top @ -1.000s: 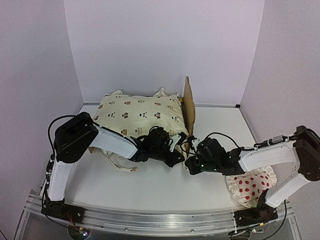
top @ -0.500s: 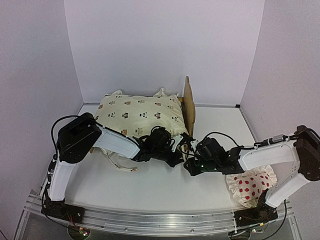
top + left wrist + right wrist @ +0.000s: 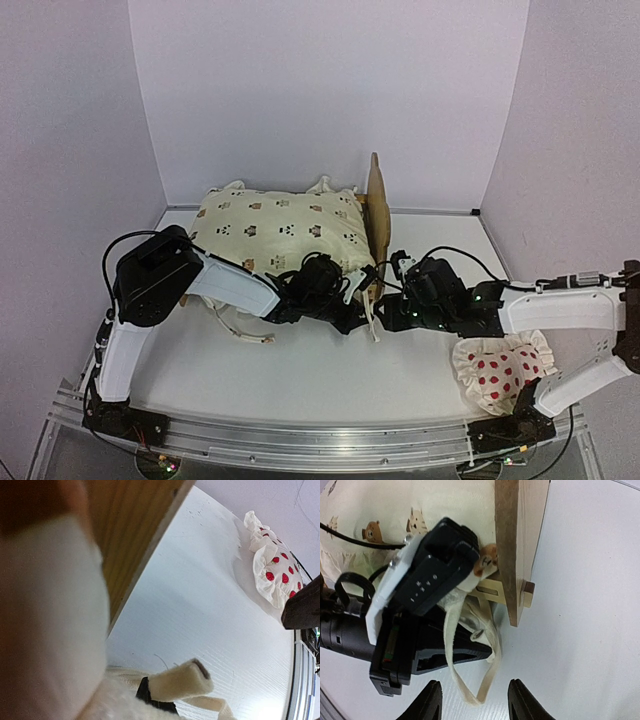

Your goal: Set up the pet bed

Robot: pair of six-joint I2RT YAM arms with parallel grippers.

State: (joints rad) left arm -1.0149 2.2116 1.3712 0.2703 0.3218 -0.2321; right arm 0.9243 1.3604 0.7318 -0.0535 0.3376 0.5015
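Jaws part open and empty, my right gripper [image 3: 476,701] sat just near-side of the bed [image 3: 376,200], which lay lengthwise along the far edge; my left gripper [image 3: 353,298], grip unclear, was closer.

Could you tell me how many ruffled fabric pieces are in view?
2: the cream animal-print ruffled cover over the plywood pet bed, the white red-dotted ruffled pillow by the right arm's base.

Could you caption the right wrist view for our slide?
Left end effector at the cream cover, beside the pet bed headboard.
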